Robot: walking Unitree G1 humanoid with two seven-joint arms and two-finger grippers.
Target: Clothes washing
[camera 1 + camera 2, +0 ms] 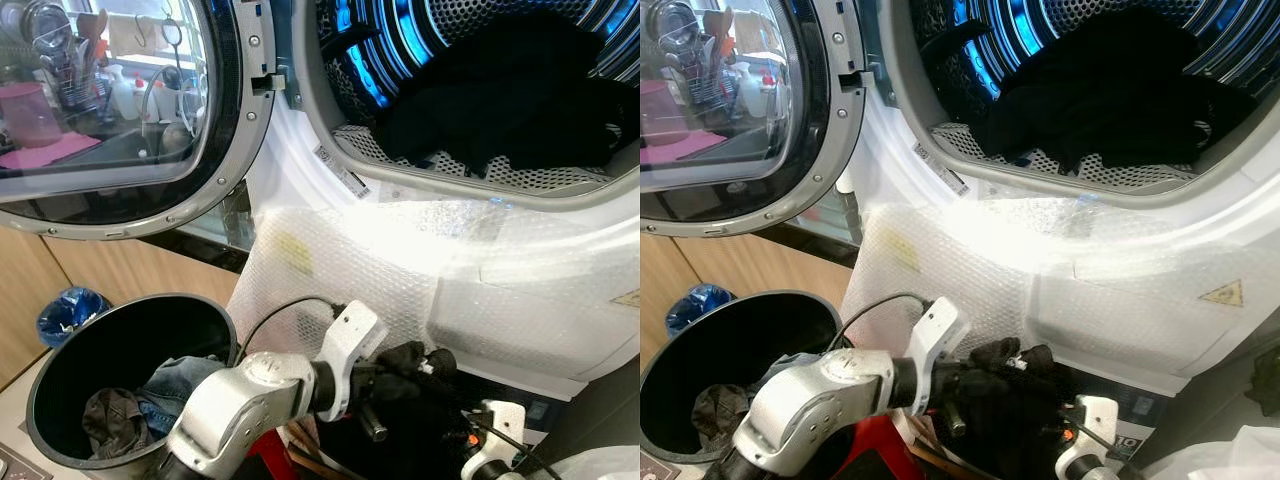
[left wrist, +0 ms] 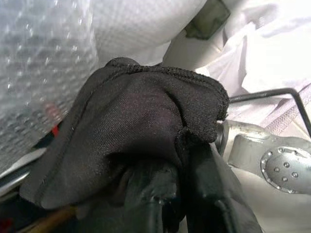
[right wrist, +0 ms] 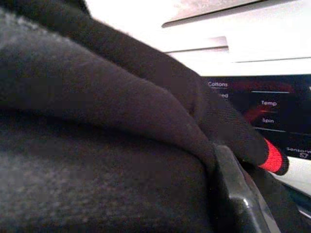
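Note:
The washing machine's drum [image 1: 470, 170] stands open with a heap of black clothes [image 1: 510, 100] inside. Below it, in front of the bubble-wrapped front panel [image 1: 400, 270], my left gripper [image 1: 405, 362] is shut on a black garment [image 2: 136, 126] that is bunched over its fingers and hangs down [image 1: 1005, 410]. My right gripper [image 1: 458, 440] sits low beside it, under the same dark cloth. A black fabric with a red stripe [image 3: 273, 156] covers most of the right wrist view, with the machine's control panel [image 3: 262, 104] behind it.
The round glass door [image 1: 110, 110] is swung open to the left. A black bucket [image 1: 60, 370] at lower left holds jeans [image 1: 175, 385] and a dark garment [image 1: 110, 415]. A blue bag [image 1: 70, 312] lies behind it by wooden cabinets.

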